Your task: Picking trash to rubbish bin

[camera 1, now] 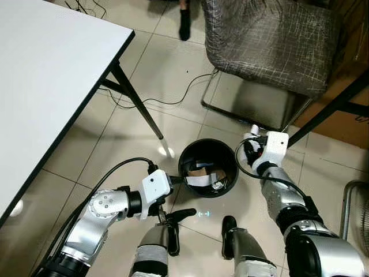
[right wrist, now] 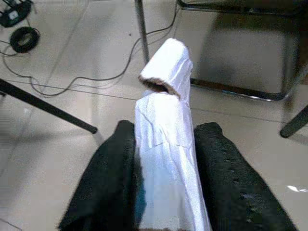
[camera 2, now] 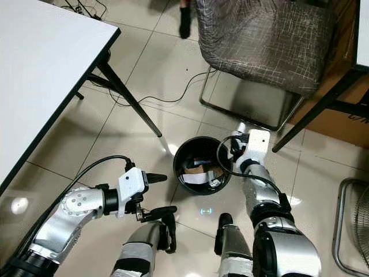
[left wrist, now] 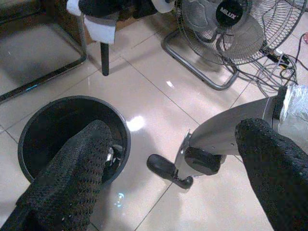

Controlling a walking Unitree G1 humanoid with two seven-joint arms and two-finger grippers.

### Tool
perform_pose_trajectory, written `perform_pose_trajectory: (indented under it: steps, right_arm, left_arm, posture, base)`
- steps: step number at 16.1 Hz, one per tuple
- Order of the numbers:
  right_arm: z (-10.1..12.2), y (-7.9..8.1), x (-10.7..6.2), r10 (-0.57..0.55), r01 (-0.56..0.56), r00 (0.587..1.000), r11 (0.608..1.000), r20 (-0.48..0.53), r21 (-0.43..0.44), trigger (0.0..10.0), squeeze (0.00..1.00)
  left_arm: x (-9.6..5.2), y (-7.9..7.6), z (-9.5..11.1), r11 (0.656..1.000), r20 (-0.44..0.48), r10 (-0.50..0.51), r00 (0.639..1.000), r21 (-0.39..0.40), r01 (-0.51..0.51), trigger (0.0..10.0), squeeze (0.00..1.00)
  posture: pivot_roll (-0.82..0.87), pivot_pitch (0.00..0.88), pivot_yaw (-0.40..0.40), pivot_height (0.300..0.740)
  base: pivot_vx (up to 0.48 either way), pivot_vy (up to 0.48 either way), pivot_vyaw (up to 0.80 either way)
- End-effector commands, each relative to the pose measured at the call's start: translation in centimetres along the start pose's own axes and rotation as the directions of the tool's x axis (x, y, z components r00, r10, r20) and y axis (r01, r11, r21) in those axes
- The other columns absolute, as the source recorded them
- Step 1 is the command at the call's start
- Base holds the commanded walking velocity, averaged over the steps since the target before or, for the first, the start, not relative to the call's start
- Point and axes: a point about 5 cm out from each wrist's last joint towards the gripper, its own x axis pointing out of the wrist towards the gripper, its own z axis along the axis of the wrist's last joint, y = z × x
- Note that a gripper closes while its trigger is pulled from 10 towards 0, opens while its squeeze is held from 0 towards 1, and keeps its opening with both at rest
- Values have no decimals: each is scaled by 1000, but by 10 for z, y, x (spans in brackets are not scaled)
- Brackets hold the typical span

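A round black bin [camera 1: 182, 157] stands on the tiled floor between my two arms, with cardboard and paper scraps [camera 1: 200, 175] inside. My right gripper [camera 1: 249, 144] hovers at the bin's right rim, shut on a white rolled paper tube [right wrist: 166, 96] that sticks out past the fingers [right wrist: 219, 168]. My left gripper [camera 1: 181, 197] is open and holds nothing, high above the floor, left of the bin; its fingers stop short of the rim [left wrist: 72, 99].
A white table [camera 1: 46, 69] fills the left, its black leg [camera 1: 138, 104] slanting toward the bin. A grey-cushioned chair [camera 1: 271, 40] stands behind the bin, cables [camera 1: 167, 101] trail on the floor, and a floor fan [left wrist: 231, 24] stands to the right. My own feet [camera 1: 229, 228] are just in front of the bin.
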Motion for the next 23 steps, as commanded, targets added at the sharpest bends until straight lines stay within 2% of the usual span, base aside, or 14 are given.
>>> perform_pose_trajectory:
  steps: [1, 6, 12, 14, 15, 16, 17, 18, 19, 23]
  right_arm:
    - [-9, 2, -3, 19, -18, 1000, 999, -13, 38, 10000, 1000]
    - [-21, 9, -7, 73, -70, 996, 996, -51, 62, 10000, 1000]
    - [-31, 5, -12, 71, -66, 994, 996, -84, 51, 10000, 1000]
    - [-29, 0, -13, 54, -53, 996, 998, -66, 16, 10000, 1000]
    - [-25, -5, -14, 40, -41, 998, 999, -38, -30, 10000, 1000]
    - [-21, -10, -15, 33, -33, 999, 998, -9, -62, 10000, 961]
    - [-15, -14, -17, 22, -19, 999, 996, 30, -92, 10000, 459]
    - [-12, -16, -19, 19, -14, 998, 995, 56, -94, 10000, 275]
    - [-2, -19, -25, 18, -3, 993, 993, 121, -122, 10000, 0]
    - [30, -24, -48, -12, 65, 956, 983, 294, -172, 10000, 0]
  left_arm:
    - [-3, -7, -8, 1000, -34, -10, 999, -18, 9, 10000, 0]
    - [-4, -8, -8, 1000, -39, -14, 999, -19, 14, 10000, 0]
    - [-2, -9, -8, 1000, -40, -19, 999, -19, 18, 10000, 0]
    - [2, -9, -7, 1000, -31, -17, 999, -16, 16, 10000, 0]
    - [6, -8, -5, 1000, -15, -8, 1000, -15, 8, 10000, 0]
    - [10, -8, -4, 1000, -4, -2, 1000, -15, 2, 10000, 0]
    - [14, -7, -2, 1000, 11, 5, 1000, -13, -5, 10000, 0]
    - [17, -6, 0, 1000, 22, 9, 1000, -11, -9, 10000, 0]
    - [20, -4, 4, 1000, 46, 21, 999, -3, -21, 10000, 0]
    - [37, 7, 23, 995, 140, 92, 986, 20, -96, 10000, 0]
  posture:
    - [313, 424, 121, 740]
    - [311, 428, 120, 740]
    - [304, 428, 120, 740]
    - [296, 410, 110, 740]
    - [289, 394, 101, 740]
    - [280, 374, 89, 740]
    - [273, 360, 80, 740]
    - [267, 349, 73, 740]
    - [252, 316, 55, 740]
    - [206, 234, 15, 740]
  base:
    - [0, 0, 0]
    - [0, 0, 0]
    - [0, 0, 0]
    - [0, 0, 0]
    - [0, 0, 0]
    - [0, 0, 0]
    - [0, 0, 0]
    - [0, 0, 0]
    - [0, 0, 0]
    - [0, 0, 0]
